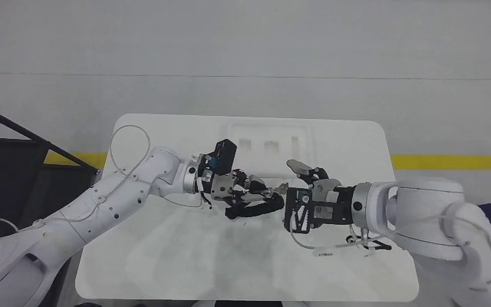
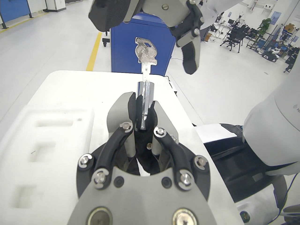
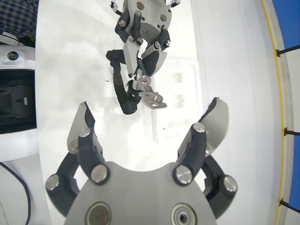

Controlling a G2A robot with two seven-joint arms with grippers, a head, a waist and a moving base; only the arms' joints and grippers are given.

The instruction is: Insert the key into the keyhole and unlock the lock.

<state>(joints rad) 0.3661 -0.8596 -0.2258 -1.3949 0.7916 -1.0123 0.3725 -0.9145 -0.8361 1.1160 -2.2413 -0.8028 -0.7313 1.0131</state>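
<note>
A: Key status?

B: Silver key (image 2: 146, 54), textured head, blade seated in the keyhole at the end of the chrome lock (image 2: 144, 87) barrel. A second key head looks to hang against it. Black cable (image 3: 116, 80) loops off the barrel's side.

A: Who has the lock?

B: Left gripper (image 2: 143, 100). Fingers clamped on the thin part behind the barrel, one on either side, with the key end sticking out past the tips. It's held in the air over the middle of the tabletop (image 1: 153, 261).

A: Right side?

B: Right gripper (image 3: 150, 115) faces the key head-on. Fingers spread wide, holding nothing. The key head sits near the gap between the tips and touches neither pad.

A: Clearance?

B: White foam tray (image 1: 268, 142) with rectangular recesses lies toward the far edge, behind both grippers. The cable hangs below the lock; can't tell whether it touches the surface. The grippers meet well in from every tabletop edge. The widest stretch of white surface is on the near side.
</note>
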